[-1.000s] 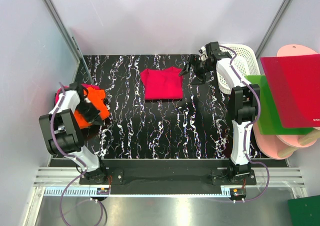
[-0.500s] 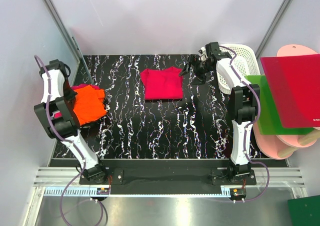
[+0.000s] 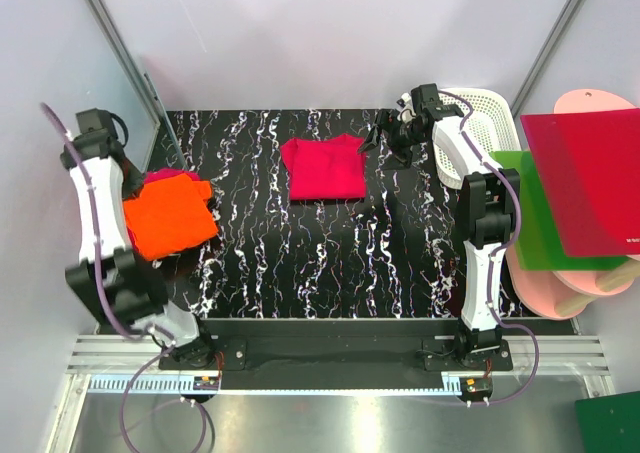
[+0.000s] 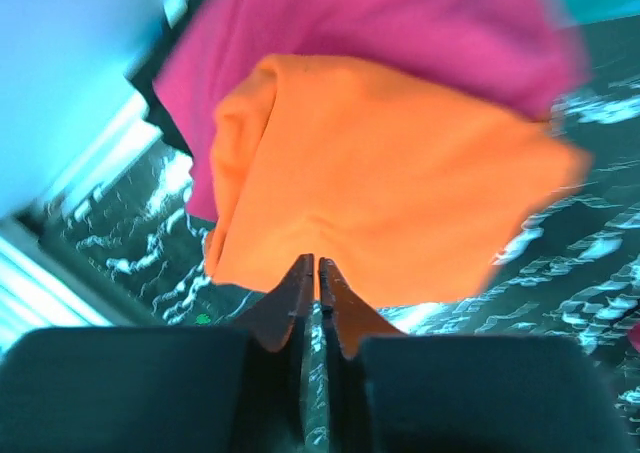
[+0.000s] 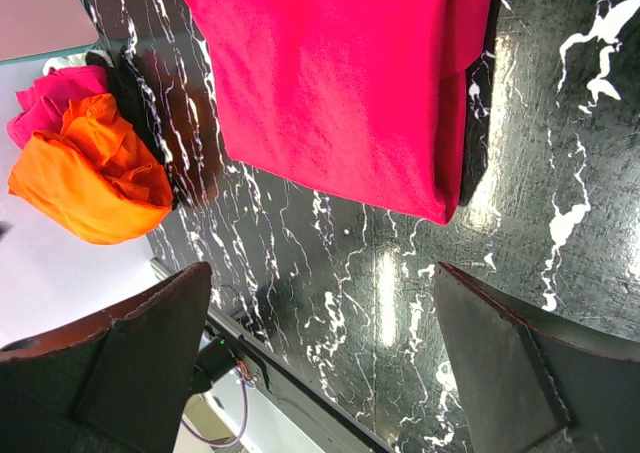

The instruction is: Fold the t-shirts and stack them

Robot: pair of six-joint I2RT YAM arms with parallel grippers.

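Lifted up and back toward the far left corner, the left arm no longer covers the orange t-shirt [image 3: 168, 218], which a second ago was partly hidden under it. The left pincer [image 4: 316, 263] now hangs above the cloth with its fingers almost together, only a thin slit between them and nothing held.

The orange t-shirt lies at the left edge of the black marbled tabletop [image 3: 330, 263], roughly squared but with a lumpy ridge along one side. It rests on top of a pink t-shirt [image 3: 172, 177], whose edge peeks out along the far side. A red t-shirt [image 3: 324, 168] lies neatly folded, well apart, at the middle far part of the tabletop.

The right arm has not moved. The right pincer [image 5: 320, 273] hovers just beside the red t-shirt's right edge, fingers spread wide and empty, with a white basket [image 3: 485, 113] behind it.

The left arm's retreat suggests the orange shirt has just been set down and let go on the left pile. The red one is folded but not yet stacked with the others, so that move probably remains.
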